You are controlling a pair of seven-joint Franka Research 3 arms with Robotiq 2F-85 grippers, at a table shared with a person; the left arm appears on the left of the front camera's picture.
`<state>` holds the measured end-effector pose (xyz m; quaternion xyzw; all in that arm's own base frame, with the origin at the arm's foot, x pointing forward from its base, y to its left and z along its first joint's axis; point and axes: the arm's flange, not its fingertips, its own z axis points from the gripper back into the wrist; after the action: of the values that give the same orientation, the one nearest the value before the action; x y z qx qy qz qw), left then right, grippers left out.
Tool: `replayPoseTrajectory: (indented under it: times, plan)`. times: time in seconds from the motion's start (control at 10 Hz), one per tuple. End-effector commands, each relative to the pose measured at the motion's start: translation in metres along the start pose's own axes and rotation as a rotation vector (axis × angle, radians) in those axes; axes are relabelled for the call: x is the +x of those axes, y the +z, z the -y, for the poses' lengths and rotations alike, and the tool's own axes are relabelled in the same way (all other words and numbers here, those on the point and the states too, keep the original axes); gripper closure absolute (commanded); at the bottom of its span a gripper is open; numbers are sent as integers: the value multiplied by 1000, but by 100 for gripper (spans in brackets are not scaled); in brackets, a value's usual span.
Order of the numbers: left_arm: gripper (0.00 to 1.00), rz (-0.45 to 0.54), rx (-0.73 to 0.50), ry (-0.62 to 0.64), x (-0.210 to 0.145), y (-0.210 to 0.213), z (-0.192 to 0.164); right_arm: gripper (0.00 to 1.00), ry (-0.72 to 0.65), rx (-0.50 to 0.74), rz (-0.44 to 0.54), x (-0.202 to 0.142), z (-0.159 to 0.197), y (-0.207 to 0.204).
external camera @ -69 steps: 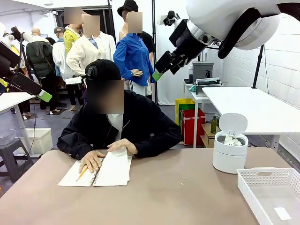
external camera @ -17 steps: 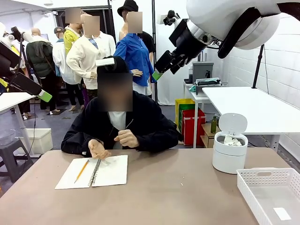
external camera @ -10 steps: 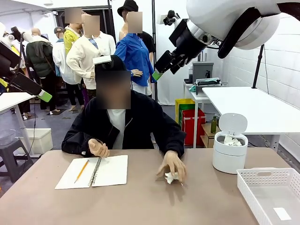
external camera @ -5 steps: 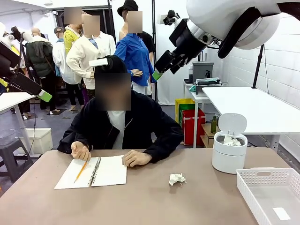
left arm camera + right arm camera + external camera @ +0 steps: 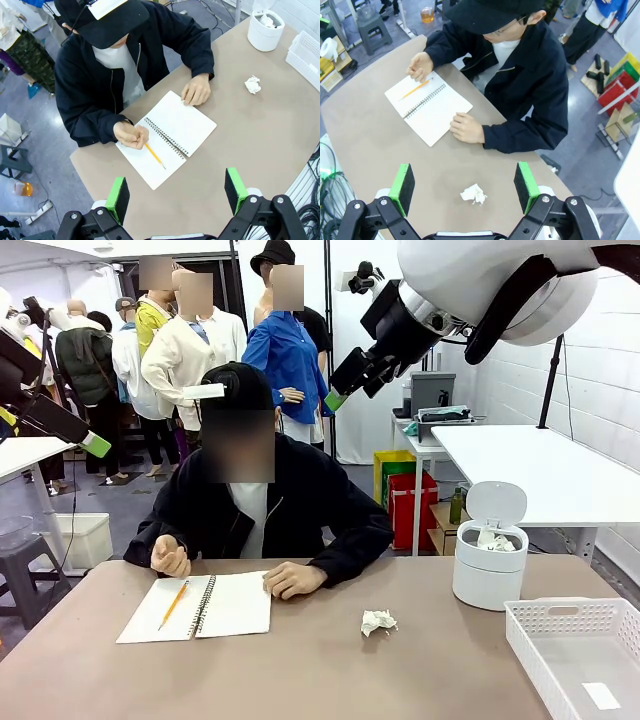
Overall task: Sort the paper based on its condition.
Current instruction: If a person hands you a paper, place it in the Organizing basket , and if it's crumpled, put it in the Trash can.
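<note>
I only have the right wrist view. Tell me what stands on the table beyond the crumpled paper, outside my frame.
Observer: In the front view a round white bin, lid up, stands to the robot's right of the crumpled paper, apart from it.
Operator: Say what's inside it.
Observer: White crumpled scraps show at its open top.
Operator: Report anything else on that side.
Observer: A white slotted basket sits at the near right corner of the table, with a flat white label lying in it.
</note>
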<state>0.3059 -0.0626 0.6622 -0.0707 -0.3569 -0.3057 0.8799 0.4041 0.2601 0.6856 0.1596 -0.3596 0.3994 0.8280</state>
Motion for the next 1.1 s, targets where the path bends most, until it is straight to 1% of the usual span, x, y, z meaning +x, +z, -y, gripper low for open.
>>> replayPoseTrajectory:
  times: [0.0, 0.1, 0.2, 0.4, 0.5, 0.8, 1.0]
  plan:
    - [0, 0, 2, 0, 0, 0, 0, 0, -7, 1, 1, 0, 0, 0]
    - [0, 0, 2, 0, 0, 0, 0, 0, 0, 0, 0, 0, 0, 0]
    - [0, 0, 2, 0, 0, 0, 0, 0, 19, -46, -121, -1, 1, -16]
    - [0, 0, 2, 0, 0, 0, 0, 0, 20, 7, -208, 0, -1, -33]
    - [0, 0, 2, 0, 0, 0, 0, 0, 4, 38, -282, -3, -3, -46]
    - [0, 0, 2, 0, 0, 0, 0, 0, -24, 54, -437, -24, -7, -88]
    - [0, 0, 2, 0, 0, 0, 0, 0, -39, 60, -500, -43, -10, -111]
